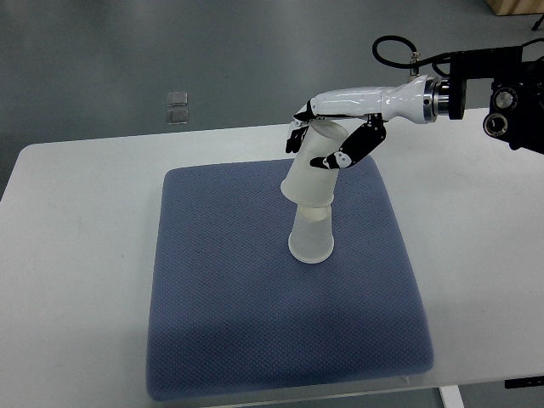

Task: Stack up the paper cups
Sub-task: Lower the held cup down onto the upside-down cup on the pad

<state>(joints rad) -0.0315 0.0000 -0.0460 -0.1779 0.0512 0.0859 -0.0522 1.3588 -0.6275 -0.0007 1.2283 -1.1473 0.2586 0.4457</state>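
Now right hand [336, 136] grips upper cup [316, 170], held tilted above lower cup [311, 238].

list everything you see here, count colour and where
paper cups: two, translucent white, one upside down on the mat, the other held tilted over it
mat: one, blue-grey, centre of the table
table: one, white, under the mat
small squares: two, clear grey, on the floor beyond the table
cable: one, black, looped above the arm at upper right
robot hand: right one, white and black, closed on the upper cup
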